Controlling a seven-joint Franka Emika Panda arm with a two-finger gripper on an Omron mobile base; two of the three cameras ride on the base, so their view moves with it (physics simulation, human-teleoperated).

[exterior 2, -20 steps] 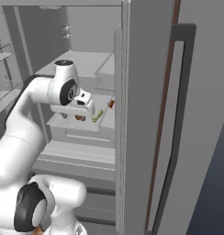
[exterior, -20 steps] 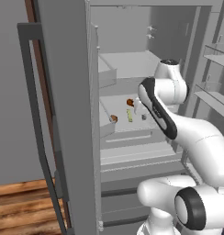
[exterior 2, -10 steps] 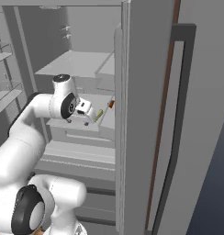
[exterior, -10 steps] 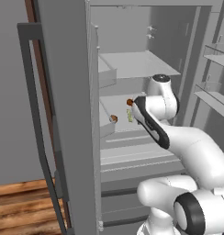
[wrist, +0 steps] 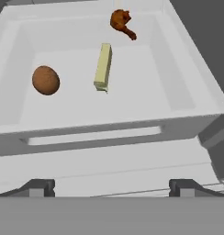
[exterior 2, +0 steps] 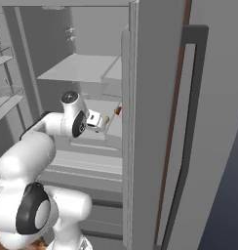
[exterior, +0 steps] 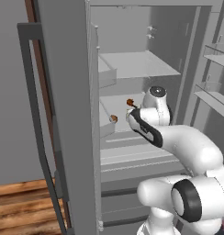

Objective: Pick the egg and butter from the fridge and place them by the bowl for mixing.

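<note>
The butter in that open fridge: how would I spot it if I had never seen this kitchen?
Look into the open grey fridge at the white tray on its middle shelf. Three small things lie in it: a round brown egg, a reddish-brown chicken drumstick near the far wall, and the butter between them. It is the only pale yellow-green, straight-edged stick.
</note>
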